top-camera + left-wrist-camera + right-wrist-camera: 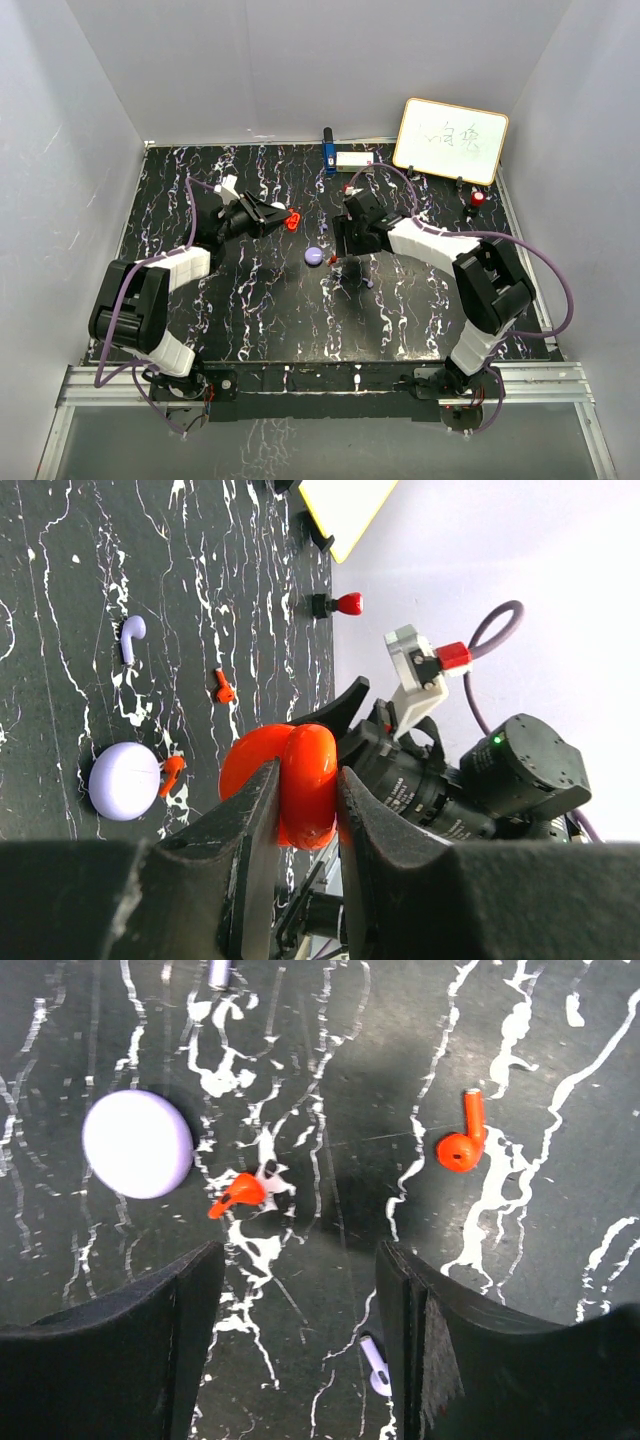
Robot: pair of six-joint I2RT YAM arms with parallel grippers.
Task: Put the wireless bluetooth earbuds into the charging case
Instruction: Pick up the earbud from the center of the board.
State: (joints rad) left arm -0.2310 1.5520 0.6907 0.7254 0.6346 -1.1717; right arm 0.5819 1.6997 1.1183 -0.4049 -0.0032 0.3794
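Note:
My left gripper (308, 780) is shut on the red charging case (305, 745), held above the table; in the top view the case (292, 220) sits at the tip of the left gripper (278, 217). Two red earbuds lie on the table: one (240, 1193) beside a lilac puck (137, 1143), one (462, 1145) further right. A small lilac earbud (375, 1368) lies on the table just inside my right finger (430, 1340). My right gripper (300, 1260) hovers over them with its jaws apart and nothing between them. A purple earbud (130, 635) lies apart.
A whiteboard (450, 140) leans at the back right, with a red-capped object (478, 199) near it. A blue item (329, 152) and a white block (356, 159) stand at the back edge. The right arm (440, 245) reaches across the table's middle.

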